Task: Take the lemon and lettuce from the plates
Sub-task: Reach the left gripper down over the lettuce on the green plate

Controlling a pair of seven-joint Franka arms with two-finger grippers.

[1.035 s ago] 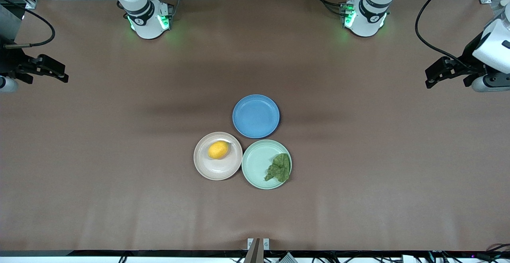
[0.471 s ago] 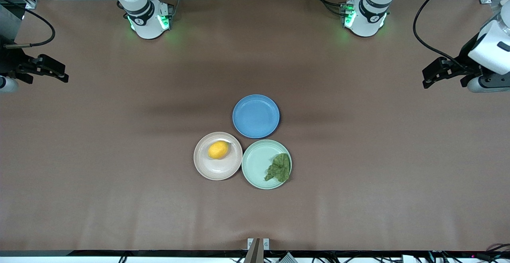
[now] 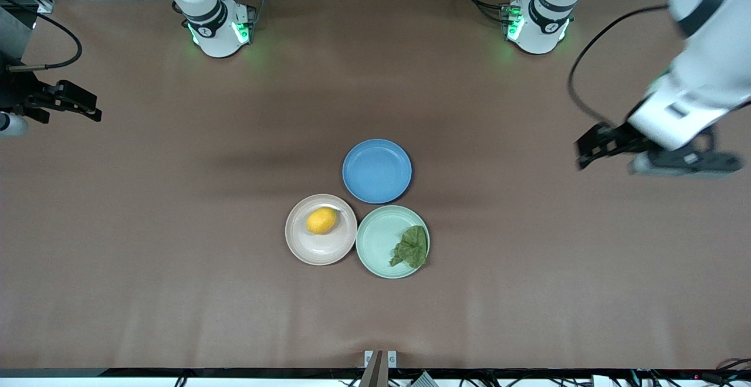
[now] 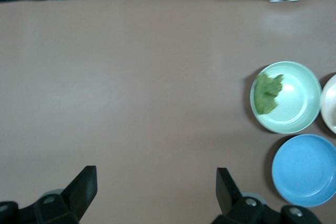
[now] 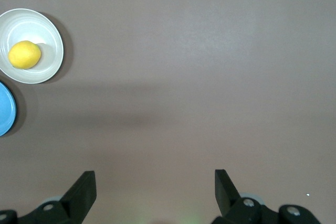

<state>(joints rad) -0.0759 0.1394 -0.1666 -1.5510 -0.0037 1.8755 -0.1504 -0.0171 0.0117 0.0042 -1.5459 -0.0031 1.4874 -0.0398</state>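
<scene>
The lemon (image 3: 321, 220) lies on the pale pink-beige plate (image 3: 320, 250). The lettuce (image 3: 410, 247) lies on the mint green plate (image 3: 376, 237) beside it, at the rim toward the left arm's end. My left gripper (image 3: 582, 152) is open and empty over bare table toward the left arm's end, well apart from the plates. Its wrist view shows its open gripper (image 4: 156, 188), the lettuce (image 4: 266, 93) and the mint plate (image 4: 302, 100). My right gripper (image 3: 89, 110) waits open and empty over the right arm's end. Its wrist view shows its open gripper (image 5: 155, 187), the lemon (image 5: 24, 55) and the pink-beige plate (image 5: 32, 23).
An empty blue plate (image 3: 376, 171) nearly touches the mint plate, farther from the front camera; it shows in the left wrist view (image 4: 304, 170) and at the edge of the right wrist view (image 5: 4, 109). The brown table (image 3: 176, 199) stretches wide around the plates.
My left arm has swung in from the table's end toward the plates, its gripper now lower in the front view. The right arm, lemon and lettuce have not moved.
</scene>
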